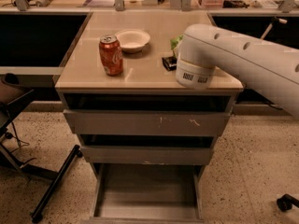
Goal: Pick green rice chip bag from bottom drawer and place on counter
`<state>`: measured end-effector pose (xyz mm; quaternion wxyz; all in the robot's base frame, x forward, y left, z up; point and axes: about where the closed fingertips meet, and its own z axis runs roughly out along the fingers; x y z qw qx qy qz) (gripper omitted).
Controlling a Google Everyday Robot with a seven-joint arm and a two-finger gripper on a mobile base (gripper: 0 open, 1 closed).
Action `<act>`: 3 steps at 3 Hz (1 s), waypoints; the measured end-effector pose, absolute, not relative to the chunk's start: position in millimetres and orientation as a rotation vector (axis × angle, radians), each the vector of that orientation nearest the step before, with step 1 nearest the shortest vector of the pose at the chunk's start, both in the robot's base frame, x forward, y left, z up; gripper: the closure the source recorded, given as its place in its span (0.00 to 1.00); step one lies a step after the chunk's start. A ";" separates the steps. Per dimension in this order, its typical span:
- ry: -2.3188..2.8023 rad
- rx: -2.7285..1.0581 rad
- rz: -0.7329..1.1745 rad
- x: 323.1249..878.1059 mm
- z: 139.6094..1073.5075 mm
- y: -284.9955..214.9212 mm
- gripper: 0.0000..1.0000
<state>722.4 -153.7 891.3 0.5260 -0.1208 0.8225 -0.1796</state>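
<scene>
Bag (176, 42) peeks from behind the arm (243, 55) over the tabletop (140, 73), jaws hidden there, grip unclear: set it down softly and flat.

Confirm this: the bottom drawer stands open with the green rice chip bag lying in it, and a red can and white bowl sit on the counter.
The camera view shows the bottom drawer open but bare; the green rice chip bag peeks out over the counter, behind the white arm that hides the end effector. The red can and white bowl do sit on the counter.
</scene>
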 end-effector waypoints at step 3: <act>2.032 -0.270 -0.411 723.7 863.3 -159.8 0.59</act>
